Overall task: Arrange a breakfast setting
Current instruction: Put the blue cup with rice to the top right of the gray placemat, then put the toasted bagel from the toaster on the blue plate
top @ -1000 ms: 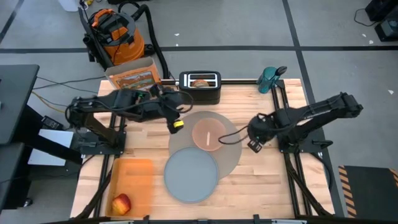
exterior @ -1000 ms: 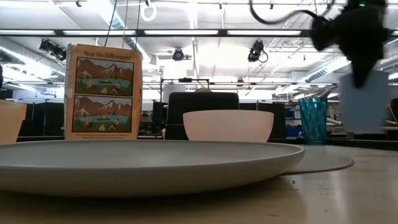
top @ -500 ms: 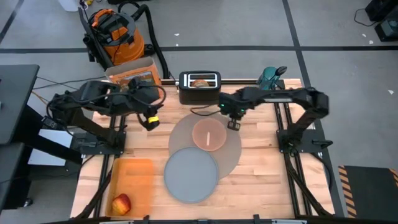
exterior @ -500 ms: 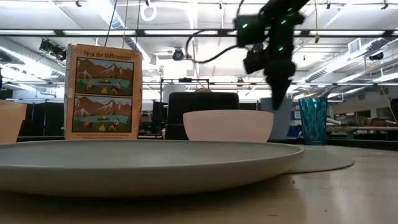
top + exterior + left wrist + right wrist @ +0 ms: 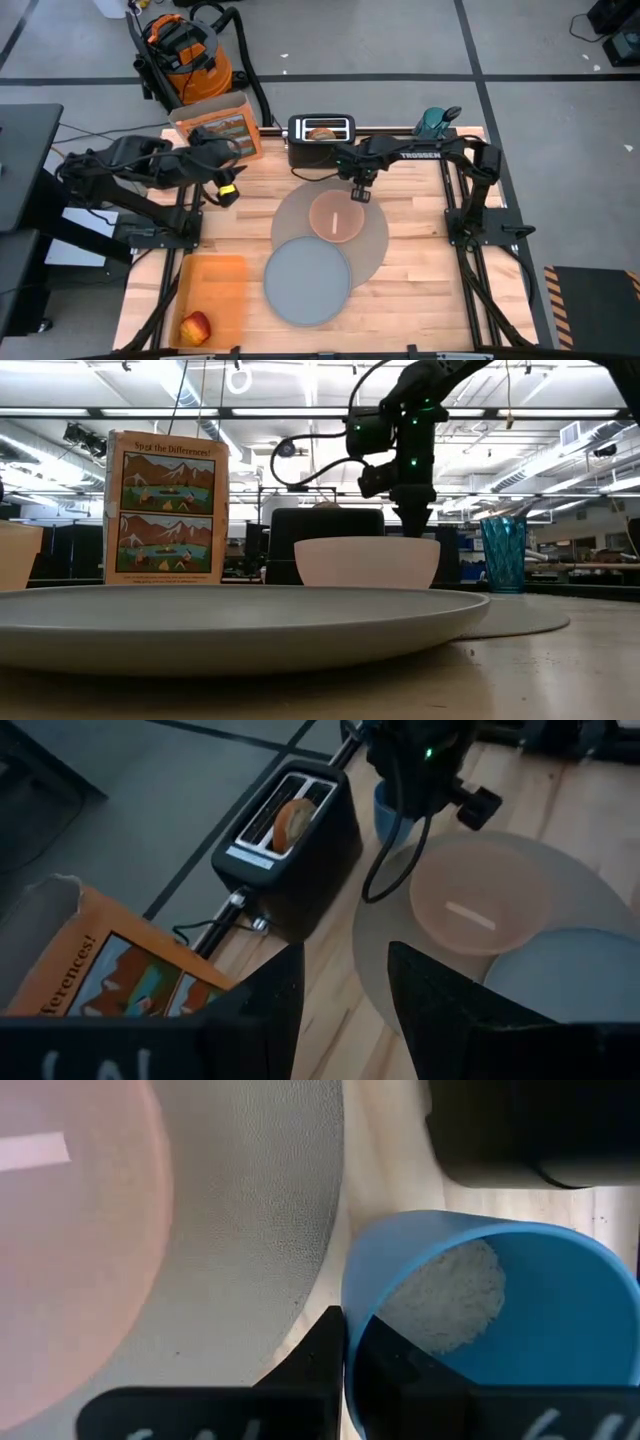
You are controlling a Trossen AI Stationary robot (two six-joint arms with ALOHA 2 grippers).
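High view, left to right. At the near left corner of the wooden tabletop (image 5: 420, 290) lies a translucent orange tray (image 5: 213, 290), rectangular, with a glossy red apple (image 5: 196, 326) at its near end, close to the tabletop's front edge. The left claw (image 5: 226, 189) hangs over the far left part of the tabletop, its two dark fingers (image 5: 430, 1010) spread with nothing between them; bare wood lies open beneath and beside it. Behind it, at the far edge, stands a printed cardboard box (image 5: 217, 125). In the middle, a large round taupe mat (image 5: 372, 240) of fine pebbled texture carries a translucent pink bowl (image 5: 335, 217); a smooth matte grey plate (image 5: 307, 280) overlaps the mat's near left rim. At the far edge stands a black toaster (image 5: 322, 141) with a bagel (image 5: 321, 132) upright in one slot. The right claw (image 5: 360, 190) is just beyond the mat's far rim, between bowl and toaster, pinching the wall of a small blue cup (image 5: 490, 1320), one finger inside the rim. A ribbed teal tumbler (image 5: 503, 553) stands at the far right; the right half of the tabletop is bare wood.
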